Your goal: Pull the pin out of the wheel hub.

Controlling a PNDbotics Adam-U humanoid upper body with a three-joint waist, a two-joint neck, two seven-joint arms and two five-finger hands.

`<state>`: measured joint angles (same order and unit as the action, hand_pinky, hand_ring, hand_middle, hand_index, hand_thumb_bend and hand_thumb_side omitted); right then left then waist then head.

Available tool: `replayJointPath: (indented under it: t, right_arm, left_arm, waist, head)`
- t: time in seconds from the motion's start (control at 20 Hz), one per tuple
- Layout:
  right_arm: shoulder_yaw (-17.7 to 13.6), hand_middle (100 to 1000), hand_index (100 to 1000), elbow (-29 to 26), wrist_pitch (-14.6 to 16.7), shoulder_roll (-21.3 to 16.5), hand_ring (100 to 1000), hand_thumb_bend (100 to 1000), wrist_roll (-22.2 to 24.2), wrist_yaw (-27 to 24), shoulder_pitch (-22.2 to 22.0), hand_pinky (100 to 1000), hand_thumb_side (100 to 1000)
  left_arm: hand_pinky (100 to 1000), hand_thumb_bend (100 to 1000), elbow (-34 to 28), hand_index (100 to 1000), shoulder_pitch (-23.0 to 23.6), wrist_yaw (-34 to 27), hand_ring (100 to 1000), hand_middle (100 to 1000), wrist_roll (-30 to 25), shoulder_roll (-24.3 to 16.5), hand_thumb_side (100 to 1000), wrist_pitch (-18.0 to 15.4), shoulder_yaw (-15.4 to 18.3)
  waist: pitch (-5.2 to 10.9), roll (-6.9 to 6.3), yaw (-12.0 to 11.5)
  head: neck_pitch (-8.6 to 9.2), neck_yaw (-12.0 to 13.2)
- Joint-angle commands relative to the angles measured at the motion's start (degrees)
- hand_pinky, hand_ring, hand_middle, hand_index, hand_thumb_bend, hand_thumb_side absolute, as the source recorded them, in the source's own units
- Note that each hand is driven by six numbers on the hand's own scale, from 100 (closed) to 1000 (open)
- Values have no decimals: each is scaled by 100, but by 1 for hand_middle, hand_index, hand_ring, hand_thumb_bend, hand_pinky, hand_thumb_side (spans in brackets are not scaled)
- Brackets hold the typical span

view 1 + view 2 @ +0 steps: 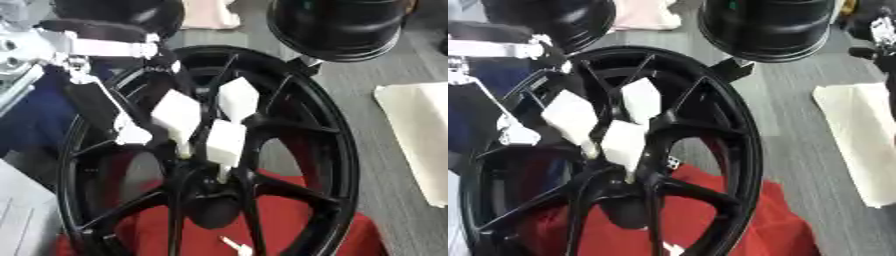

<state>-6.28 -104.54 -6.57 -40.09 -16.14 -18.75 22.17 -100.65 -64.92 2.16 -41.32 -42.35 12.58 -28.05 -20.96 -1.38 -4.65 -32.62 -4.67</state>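
Wheel hub (219, 190), left hand (188, 117) above, no legible writing

black spokes (289, 187) crowding hub (210, 187), open gaps between

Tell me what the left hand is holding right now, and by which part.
The left hand has its white-padded fingertips apart over the upper left of the black wheel, apparently holding nothing. The right hand is not in view.

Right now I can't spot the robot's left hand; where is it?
In the left eye view the left hand reaches in from the upper left, its white-padded fingers apart over the upper left of the black wheel.
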Motion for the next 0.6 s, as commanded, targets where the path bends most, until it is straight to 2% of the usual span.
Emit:
replayJointPath:
  t: [0.05, 0.35, 0.6]
  right_arm:
    - [-74, 639, 689, -49, 10, -137, 826, 100, 17, -38, 54, 769, 666]
    - [-153, 639, 690, -45, 41, -184, 826, 100, -40, -19, -49, 770, 662]
    - [-266, 639, 690, -65, 88, -232, 826, 100, -139, 8, -183, 770, 658]
  left_arm:
    - [673, 147, -206, 342, -28, -248, 547, 380, 258, -229, 100, 127, 349]
    - [673, 100, -99, 329, 239, -790, 544, 372, 826, -659, 100, 149, 1182]
    - [671, 100, 326, 328, 880, -961, 544, 371, 1304, -1324, 100, 5, 1956]
  waist:
    - [135, 20, -1]
    - [175, 54, -136]
    - [200, 92, -359]
  head:
    - [41, -3]
    - [-34, -131]
    - [-95, -267]
